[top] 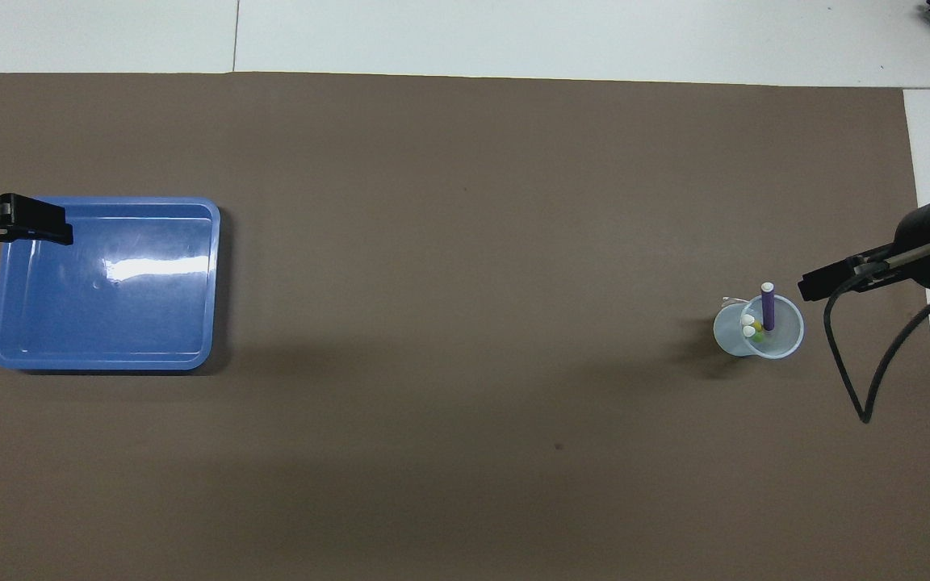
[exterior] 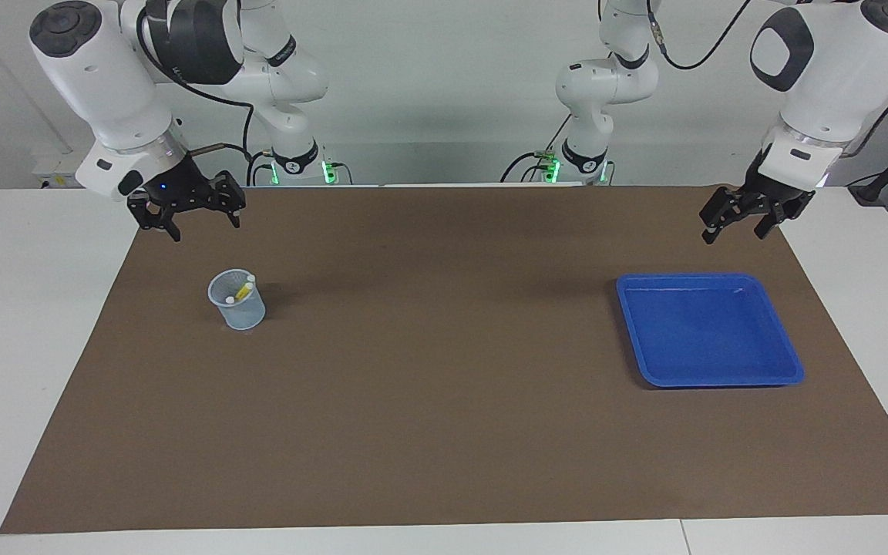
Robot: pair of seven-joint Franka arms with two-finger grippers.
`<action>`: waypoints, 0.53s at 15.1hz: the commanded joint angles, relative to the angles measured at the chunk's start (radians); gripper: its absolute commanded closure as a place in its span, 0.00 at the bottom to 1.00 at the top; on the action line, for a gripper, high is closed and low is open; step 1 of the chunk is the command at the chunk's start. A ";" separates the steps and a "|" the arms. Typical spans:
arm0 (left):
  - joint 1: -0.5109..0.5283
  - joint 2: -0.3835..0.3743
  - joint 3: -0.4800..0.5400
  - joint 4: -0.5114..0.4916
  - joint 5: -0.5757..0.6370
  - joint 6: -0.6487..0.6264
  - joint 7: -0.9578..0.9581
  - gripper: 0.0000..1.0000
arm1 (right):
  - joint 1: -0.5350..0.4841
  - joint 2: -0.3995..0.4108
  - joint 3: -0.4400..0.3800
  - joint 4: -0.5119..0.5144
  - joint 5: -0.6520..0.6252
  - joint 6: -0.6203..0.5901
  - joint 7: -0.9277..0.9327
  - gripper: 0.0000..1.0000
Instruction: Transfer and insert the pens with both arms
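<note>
Pens [top: 758, 316] stand in the cup [exterior: 237, 301]; both claws [exterior: 190, 218] [exterior: 738, 223] hang apart over the mat's [exterior: 444, 432] edge.

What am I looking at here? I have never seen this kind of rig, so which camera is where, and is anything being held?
Two white robot arms work at a table covered by a brown mat. One camera faces them; the other looks down from above their end. The right gripper hangs open near a clear cup holding three pens: purple, yellow, green. The left gripper hangs open by an empty blue tray. Neither holds anything.
</note>
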 commanded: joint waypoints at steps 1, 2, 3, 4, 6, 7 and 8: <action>-0.026 -0.003 0.019 0.000 0.019 0.004 0.008 0.00 | -0.025 0.008 0.008 0.021 -0.015 -0.015 0.017 0.00; -0.026 0.003 0.019 0.023 0.017 -0.011 0.008 0.00 | -0.025 0.006 0.007 0.026 -0.016 -0.020 0.019 0.00; -0.027 0.007 0.021 0.058 0.017 -0.039 0.008 0.00 | -0.024 0.006 -0.003 0.027 -0.018 -0.023 0.019 0.00; -0.032 0.013 0.025 0.093 0.014 -0.074 0.008 0.00 | -0.024 0.005 -0.006 0.027 -0.018 -0.024 0.019 0.00; -0.044 0.023 0.030 0.122 0.019 -0.129 0.008 0.00 | -0.024 0.006 -0.006 0.036 -0.016 -0.035 0.020 0.00; -0.044 0.021 0.030 0.132 0.022 -0.137 0.008 0.00 | -0.024 0.005 -0.006 0.038 -0.015 -0.030 0.022 0.00; -0.042 0.021 0.030 0.133 0.023 -0.136 0.008 0.00 | -0.024 0.005 -0.006 0.036 -0.013 -0.026 0.025 0.00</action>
